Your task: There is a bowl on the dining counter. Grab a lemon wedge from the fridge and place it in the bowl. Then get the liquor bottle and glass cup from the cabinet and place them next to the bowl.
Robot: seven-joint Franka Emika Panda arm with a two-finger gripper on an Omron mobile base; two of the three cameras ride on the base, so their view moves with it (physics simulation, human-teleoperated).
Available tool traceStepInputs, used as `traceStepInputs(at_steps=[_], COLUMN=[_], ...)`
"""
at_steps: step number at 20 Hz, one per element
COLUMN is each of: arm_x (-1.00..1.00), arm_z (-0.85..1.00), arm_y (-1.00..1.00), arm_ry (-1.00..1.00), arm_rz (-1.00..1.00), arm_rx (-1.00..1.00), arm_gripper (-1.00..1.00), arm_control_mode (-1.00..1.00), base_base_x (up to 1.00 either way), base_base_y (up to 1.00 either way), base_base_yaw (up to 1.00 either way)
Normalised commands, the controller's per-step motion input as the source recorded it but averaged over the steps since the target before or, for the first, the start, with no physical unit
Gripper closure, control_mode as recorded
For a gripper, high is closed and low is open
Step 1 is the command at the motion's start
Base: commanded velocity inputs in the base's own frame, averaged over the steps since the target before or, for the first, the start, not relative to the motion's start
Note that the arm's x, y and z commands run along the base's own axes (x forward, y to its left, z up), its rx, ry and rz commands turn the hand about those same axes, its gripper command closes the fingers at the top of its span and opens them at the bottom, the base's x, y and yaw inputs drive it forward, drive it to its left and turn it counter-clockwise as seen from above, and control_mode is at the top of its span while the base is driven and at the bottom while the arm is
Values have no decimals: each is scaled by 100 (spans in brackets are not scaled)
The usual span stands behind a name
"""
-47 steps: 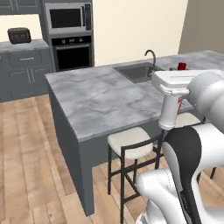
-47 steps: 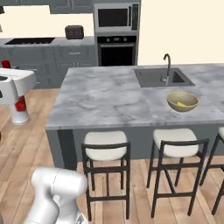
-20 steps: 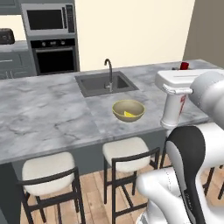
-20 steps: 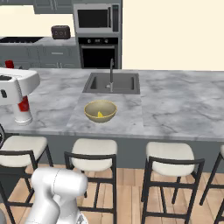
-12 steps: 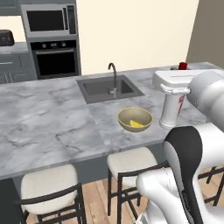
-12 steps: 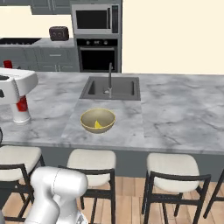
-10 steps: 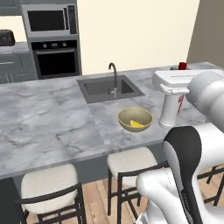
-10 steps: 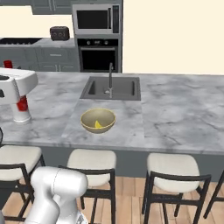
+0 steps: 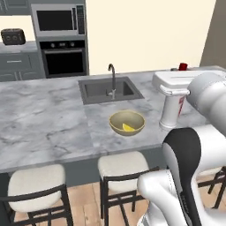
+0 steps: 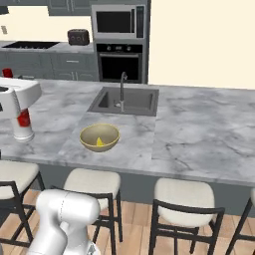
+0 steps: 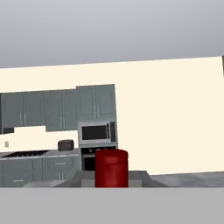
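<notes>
A yellow-green bowl (image 9: pixel 127 122) (image 10: pixel 99 137) stands on the grey marble dining counter (image 9: pixel 48 114) near its front edge, in front of the sink. A yellow lemon wedge (image 9: pixel 128 128) (image 10: pixel 99 142) lies inside it. My gripper (image 9: pixel 174 90) (image 10: pixel 20 107) is shut on the liquor bottle (image 9: pixel 171 110) (image 10: pixel 22 127), white with a red label and a red cap (image 11: pixel 111 168). The bottle is upright over the counter, a short way to the side of the bowl and apart from it. I cannot tell whether its base touches the counter.
A sink with a faucet (image 9: pixel 111 81) (image 10: pixel 122 89) is set into the counter behind the bowl. Stools (image 9: pixel 123 165) (image 10: pixel 92 184) line the counter's near side. An oven and microwave (image 9: pixel 59 20) and a toaster (image 10: pixel 77 36) stand at the far wall.
The base has driven along the counter, so the whole scene shifted and the bowl now sits closer in view. The bottle has stayed in my shut gripper.
</notes>
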Motion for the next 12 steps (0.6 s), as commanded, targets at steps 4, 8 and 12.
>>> traceStepInputs(at_steps=[4,8,12], arm_x=[0,23,45], arm_z=[0,0,0], arm_y=[0,-34,-73], arm_ry=[0,0,0], arm_rz=[0,12,24], arm_rx=[0,2,3], arm_gripper=[100,100,100], arm_control_mode=[100,-100,-100], base_base_x=[46,25,0], base_base_y=[-69,-30,0], base_base_yaw=[26,12,0])
